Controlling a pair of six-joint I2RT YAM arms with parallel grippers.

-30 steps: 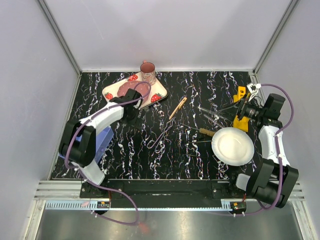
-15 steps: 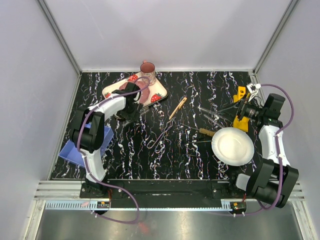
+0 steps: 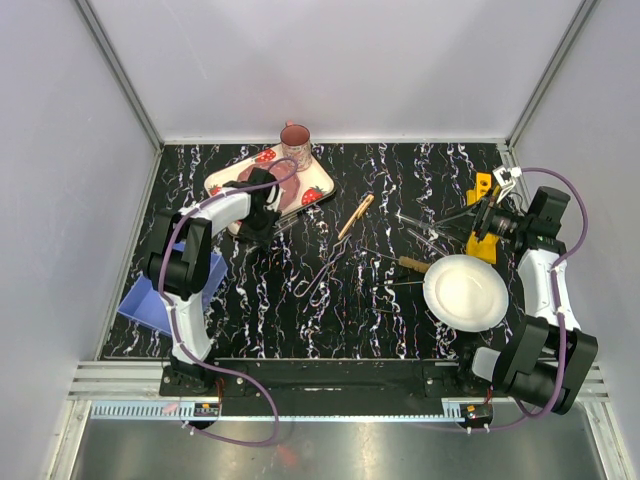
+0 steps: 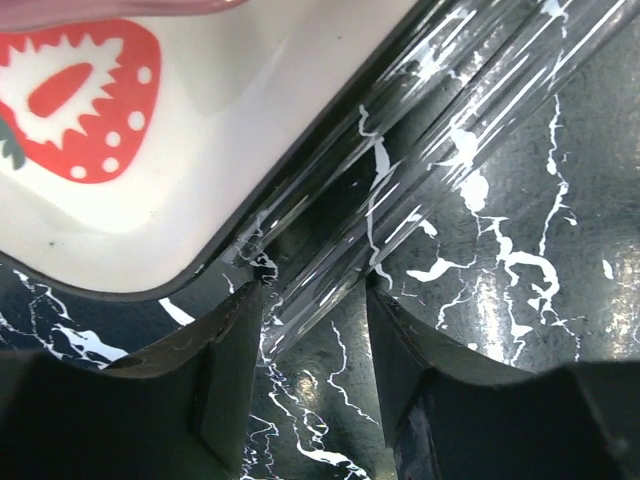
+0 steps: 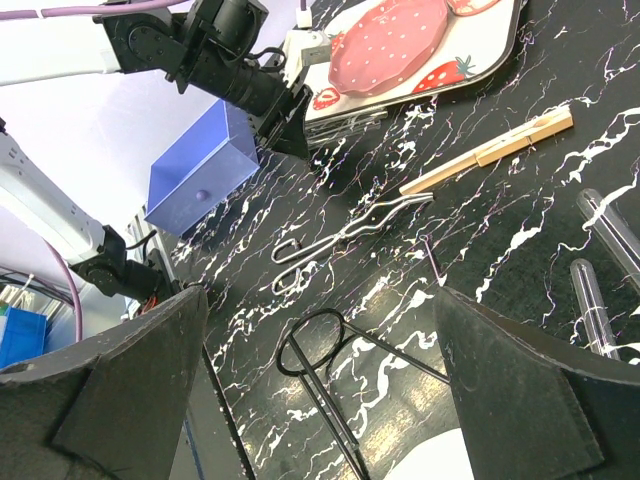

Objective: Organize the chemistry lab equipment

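Black, white-veined marble table [image 3: 400, 170] is sitting between pale walls. Left gripper [image 4: 315, 300] is straddling test tubes [image 4: 430, 150] lying against the strawberry tray [image 4: 200, 190] (fingers spread, closely flanking the glass). Right gripper [image 5: 315, 310] is hovering wide apart, holding nothing.

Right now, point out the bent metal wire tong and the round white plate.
Bent metal wire tong [image 3: 322, 268]: top view, middle of its arms.
Round white plate [image 3: 466, 292]: top view, bare centre.
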